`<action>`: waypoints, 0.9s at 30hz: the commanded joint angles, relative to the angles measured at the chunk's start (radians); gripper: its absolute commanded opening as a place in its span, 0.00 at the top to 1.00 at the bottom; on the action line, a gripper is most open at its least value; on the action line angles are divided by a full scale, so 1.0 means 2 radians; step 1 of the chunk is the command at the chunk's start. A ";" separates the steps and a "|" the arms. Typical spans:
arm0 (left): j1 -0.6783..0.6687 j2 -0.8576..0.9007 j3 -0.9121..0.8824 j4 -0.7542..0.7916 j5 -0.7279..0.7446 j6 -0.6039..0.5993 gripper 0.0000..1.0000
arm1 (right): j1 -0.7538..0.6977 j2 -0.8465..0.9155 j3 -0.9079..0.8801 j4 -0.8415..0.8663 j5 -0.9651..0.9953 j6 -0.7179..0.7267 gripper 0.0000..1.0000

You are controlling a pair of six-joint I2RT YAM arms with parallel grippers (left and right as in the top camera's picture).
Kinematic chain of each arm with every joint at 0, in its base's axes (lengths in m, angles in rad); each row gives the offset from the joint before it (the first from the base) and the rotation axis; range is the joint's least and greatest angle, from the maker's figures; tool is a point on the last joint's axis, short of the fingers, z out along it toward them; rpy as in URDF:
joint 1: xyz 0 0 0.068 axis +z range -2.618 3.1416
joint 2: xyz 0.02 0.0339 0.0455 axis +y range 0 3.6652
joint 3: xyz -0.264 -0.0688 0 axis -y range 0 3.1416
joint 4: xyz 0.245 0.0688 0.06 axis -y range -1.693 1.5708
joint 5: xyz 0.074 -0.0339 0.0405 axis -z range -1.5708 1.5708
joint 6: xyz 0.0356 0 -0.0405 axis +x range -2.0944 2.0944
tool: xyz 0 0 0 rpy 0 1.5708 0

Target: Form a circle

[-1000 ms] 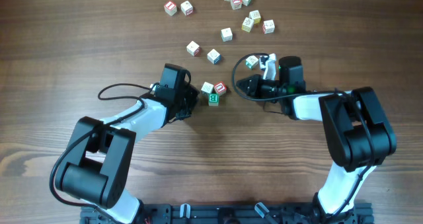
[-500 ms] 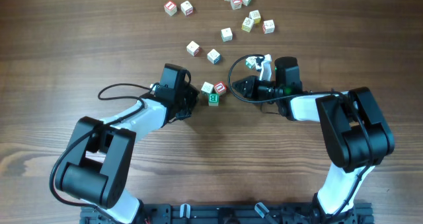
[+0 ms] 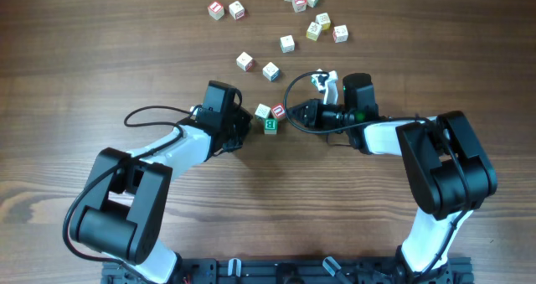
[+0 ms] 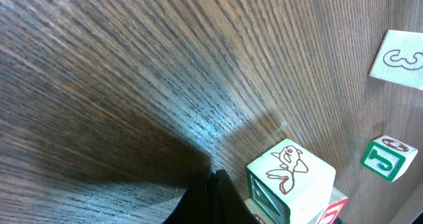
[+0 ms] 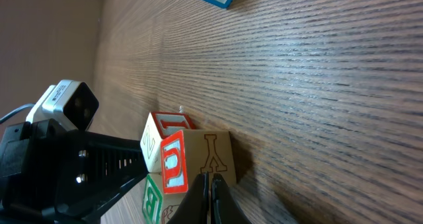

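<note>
Overhead: cube cluster [image 3: 270, 123] triangular, apex nearward; left pincer [image 3: 248, 121], right pincer [image 3: 294, 114] closed, empty.

Overhead: set straight above, faced down, held well off; the whole table [image 3: 100, 49] is taken in. Left wrist: carried low and very near the table top, faced rightward along the left gripper [image 4: 210, 197]; only a small patch is covered. Right wrist: carried equally low and near, faced leftward past the right gripper [image 5: 209, 197]. The cluster [image 3: 270, 116] is shared by all three views; the left arm [image 5: 66, 164] is also caught by the right wrist view.
</note>
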 commanded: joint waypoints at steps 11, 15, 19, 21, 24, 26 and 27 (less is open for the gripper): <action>-0.009 0.044 -0.031 -0.019 -0.005 0.006 0.96 | 0.014 0.012 -0.004 0.021 -0.009 -0.013 0.96; -0.009 0.044 -0.031 -0.019 -0.005 0.006 0.96 | 0.014 0.013 -0.004 0.021 -0.004 -0.012 0.96; -0.009 0.044 -0.031 -0.019 -0.005 0.006 0.96 | 0.013 0.013 -0.004 0.021 0.019 -0.009 0.96; -0.009 0.044 -0.031 -0.019 -0.005 0.006 0.96 | 0.005 0.012 -0.004 0.021 0.025 -0.009 0.95; -0.009 0.044 -0.031 -0.019 -0.005 0.006 0.96 | -0.013 0.012 -0.004 0.019 0.026 -0.009 0.96; -0.009 0.044 -0.031 -0.019 -0.005 0.006 0.96 | -0.023 0.012 -0.004 0.018 0.026 -0.009 0.96; -0.009 0.044 -0.031 -0.019 -0.005 0.006 0.96 | -0.028 0.012 -0.004 0.018 0.021 -0.009 0.96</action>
